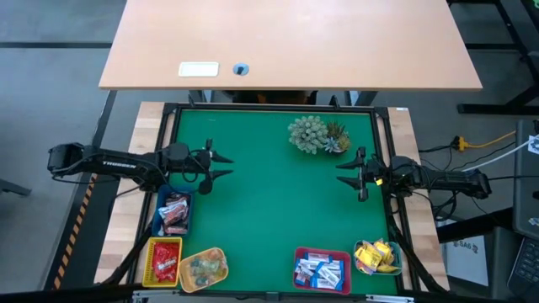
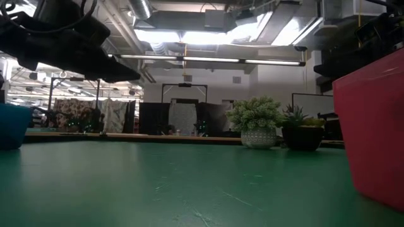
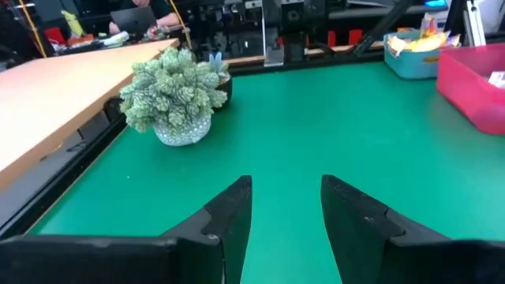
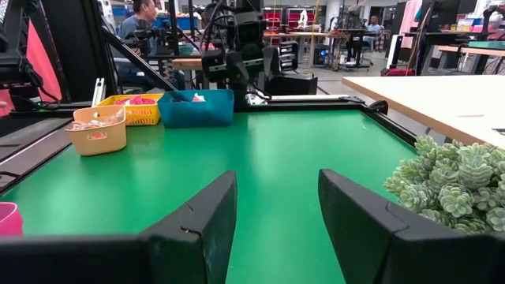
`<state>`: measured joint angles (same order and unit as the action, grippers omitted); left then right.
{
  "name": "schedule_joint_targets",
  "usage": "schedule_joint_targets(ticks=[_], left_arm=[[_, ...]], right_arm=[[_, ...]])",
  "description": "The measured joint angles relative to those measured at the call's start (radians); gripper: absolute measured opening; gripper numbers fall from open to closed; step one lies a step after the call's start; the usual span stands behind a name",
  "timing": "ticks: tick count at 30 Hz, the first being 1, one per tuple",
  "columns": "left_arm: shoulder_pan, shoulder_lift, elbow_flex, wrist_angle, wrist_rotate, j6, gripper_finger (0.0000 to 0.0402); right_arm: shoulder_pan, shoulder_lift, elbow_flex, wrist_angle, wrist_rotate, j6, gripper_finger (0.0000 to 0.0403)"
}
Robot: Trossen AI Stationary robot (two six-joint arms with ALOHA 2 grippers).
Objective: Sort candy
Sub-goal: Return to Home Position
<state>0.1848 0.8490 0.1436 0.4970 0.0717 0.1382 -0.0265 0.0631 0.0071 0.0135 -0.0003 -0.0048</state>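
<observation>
Candy [image 1: 321,271] lies sorted in five small bins [image 1: 296,269] by the near edge of the green mat [image 1: 269,202], three at the left corner and two at the right. Above the mat's sides the left gripper [image 1: 226,166] and the right gripper [image 1: 341,173] hover facing each other, fingers spread apart and holding nothing. Behind them stands a potted plant [image 1: 313,135].

Both arms are matte black, made of slim tubular links with bulkier joint housings. The left arm [image 1: 118,164], at 9 o'clock in the high view, carries white TROSSEN lettering along its link, and thin black cables [image 1: 192,174] loop at its wrist. The right arm [image 1: 438,178], at 3 o'clock, shows a small yellow patch near the wrist. The left hand [image 3: 286,181] and the right hand [image 4: 277,175] each end in two dark, wedge-shaped fingers [image 3: 221,229] that taper to blunt tips.
</observation>
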Motion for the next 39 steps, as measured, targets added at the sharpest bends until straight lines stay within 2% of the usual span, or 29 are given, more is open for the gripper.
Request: schedule_joint_targets(ticks=[8,12,18,25,30,39], left_arm=[[0.0,0.0,-0.002,-0.084,0.003,0.003,0.014],[0.0,0.0,-0.04,-0.08,0.045,0.003,0.014],[0.0,0.001,-0.137,0.044,0.054,-0.029,0.014],[0.0,0.002,-0.137,0.045,0.049,0.002,0.014],[0.0,0.002,-0.137,0.039,0.014,-0.074,0.014],[0.0,0.002,-0.137,0.039,0.012,-0.076,0.014]], right_arm=[[0.0,0.0,0.0,0.0,0.0,0.0,0.0179],[0.0,0.0,0.0,0.0,0.0,0.0,0.0179],[0.0,0.0,0.0,0.0,0.0,0.0,0.0179],[0.0,0.0,0.0,0.0,0.0,0.0,0.0179],[0.0,0.0,0.0,0.0,0.0,0.0,0.0179],[0.0,0.0,0.0,0.0,0.0,0.0,0.0179]])
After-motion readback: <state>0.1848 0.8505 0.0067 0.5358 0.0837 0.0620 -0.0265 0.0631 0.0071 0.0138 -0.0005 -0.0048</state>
